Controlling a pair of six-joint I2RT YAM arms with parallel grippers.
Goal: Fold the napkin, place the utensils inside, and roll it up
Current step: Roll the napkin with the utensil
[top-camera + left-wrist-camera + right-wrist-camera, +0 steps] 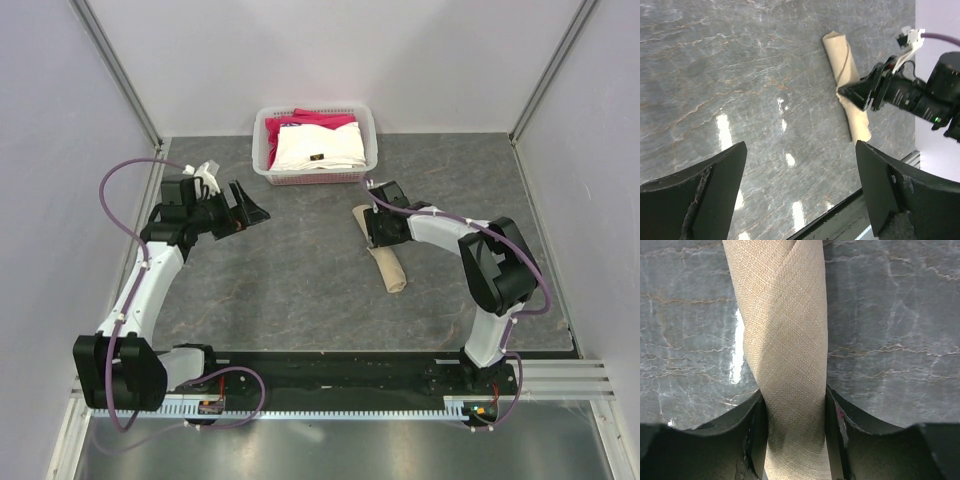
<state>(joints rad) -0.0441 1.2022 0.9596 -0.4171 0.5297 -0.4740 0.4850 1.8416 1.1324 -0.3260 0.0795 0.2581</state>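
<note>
Left jaws: spread wide, empty, over the grey worktop (300, 280). Napkin (785, 340): rolled into a tan tube, lying on the worktop well right of them. Right jaws: pinching the roll partway along, one each side.
</note>
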